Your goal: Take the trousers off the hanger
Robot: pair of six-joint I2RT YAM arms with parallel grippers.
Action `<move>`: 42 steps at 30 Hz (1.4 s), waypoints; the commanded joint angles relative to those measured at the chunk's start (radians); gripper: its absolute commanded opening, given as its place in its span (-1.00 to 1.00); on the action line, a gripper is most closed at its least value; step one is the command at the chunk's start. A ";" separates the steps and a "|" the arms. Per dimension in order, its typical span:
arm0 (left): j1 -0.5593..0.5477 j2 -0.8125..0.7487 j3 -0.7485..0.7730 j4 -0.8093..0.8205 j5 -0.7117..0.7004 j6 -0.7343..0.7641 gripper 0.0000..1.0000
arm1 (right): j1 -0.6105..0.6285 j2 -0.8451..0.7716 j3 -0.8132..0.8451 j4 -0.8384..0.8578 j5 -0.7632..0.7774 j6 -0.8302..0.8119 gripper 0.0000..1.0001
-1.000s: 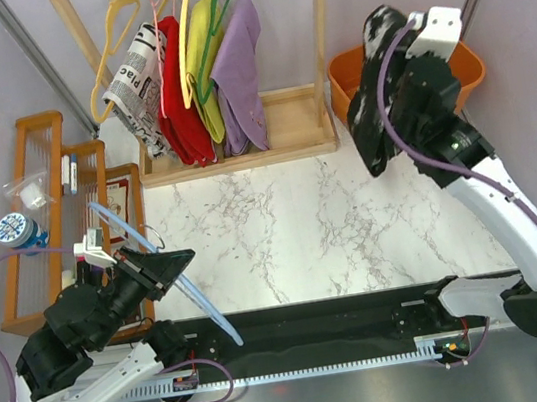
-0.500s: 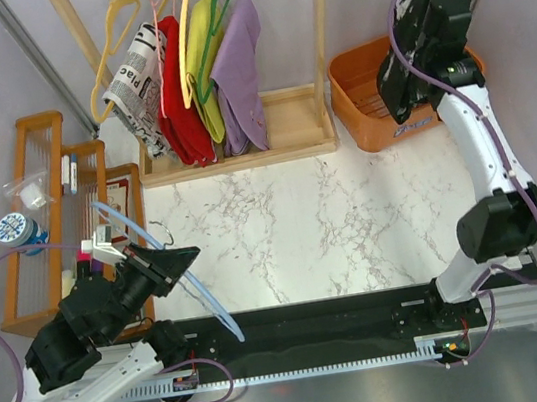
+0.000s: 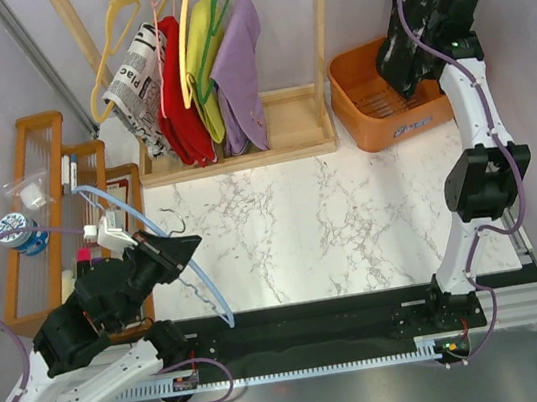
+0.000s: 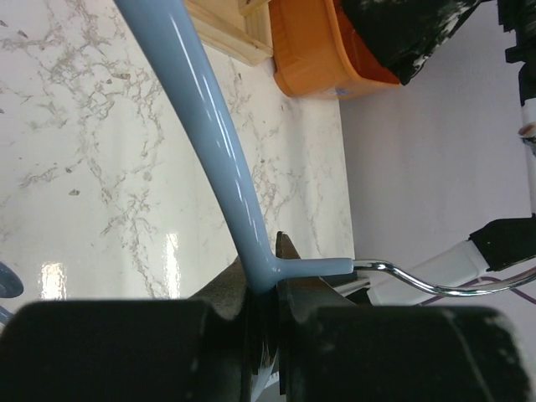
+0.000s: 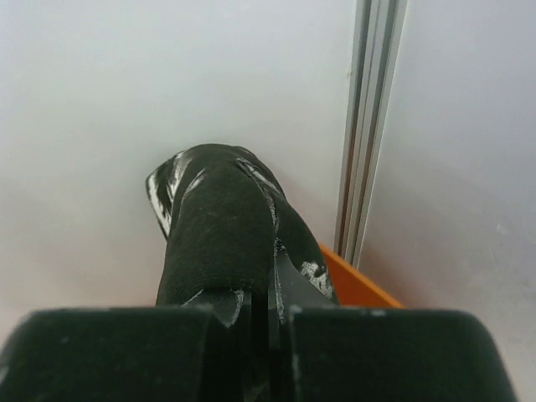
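While the left gripper (image 4: 266, 289) at lower left clamps the hanger (image 4: 209, 126) right at the base of its hook, blue arms out over the marble (image 3: 303, 226), the right gripper (image 5: 270, 293) is up in the top right corner, jaws pinched on the trousers (image 5: 222, 226). Black speckled cloth dangles from it above the orange basket (image 3: 367, 115), well apart from the hanger.
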 commanded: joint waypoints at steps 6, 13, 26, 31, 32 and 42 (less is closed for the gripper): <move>-0.004 0.058 0.051 0.056 -0.049 0.086 -0.96 | -0.116 0.050 0.011 0.341 -0.295 0.057 -1.00; -0.005 0.041 0.021 0.056 -0.045 0.066 -0.96 | -0.167 0.011 -0.229 0.494 -0.519 0.131 -1.00; -0.005 0.055 0.009 0.058 -0.004 0.036 -0.96 | -0.118 -0.170 -0.696 0.685 -0.659 0.207 -1.00; -0.005 0.050 -0.011 0.061 0.002 0.011 -0.96 | -0.038 -0.202 -0.705 0.493 -0.639 0.139 -0.99; -0.004 0.050 -0.012 0.064 0.004 0.008 -0.96 | -0.025 -0.216 -0.707 0.429 -0.624 0.130 -0.97; -0.005 0.039 -0.038 0.084 0.042 -0.020 -0.96 | 0.080 -0.223 -0.696 0.186 -0.595 0.098 -0.71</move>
